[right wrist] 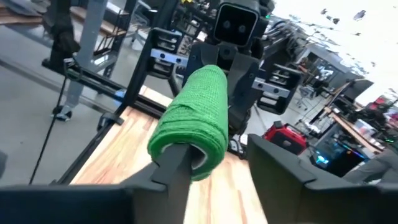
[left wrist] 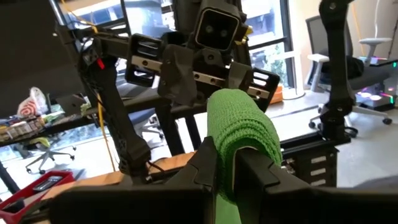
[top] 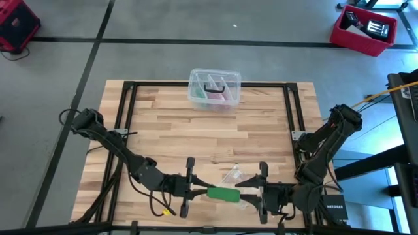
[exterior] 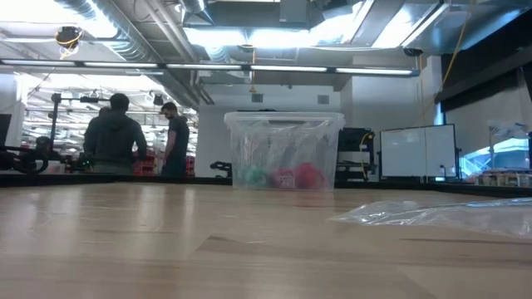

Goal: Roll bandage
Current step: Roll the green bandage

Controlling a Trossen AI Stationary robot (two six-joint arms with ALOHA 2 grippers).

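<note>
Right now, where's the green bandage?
In the high view the bandage is a rolled cylinder at the table's near edge, between the left tool, shut on it, and the right tool.

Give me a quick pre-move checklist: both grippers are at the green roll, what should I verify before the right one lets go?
1. Left gripper shut on the bandage: ok, its fingers pinch one end in the left wrist view.
2. Right gripper clear of the roll: not ok, one finger sits in the roll's core.
3. Roll wound tight, no loose tail: ok in both wrist views; far side cannot tell.
4. Roll lifted off the table: ok.
5. Plastic bag clear of the grippers: ok, it lies well below them.
6. Box out of the way: ok, at the far edge.
</note>
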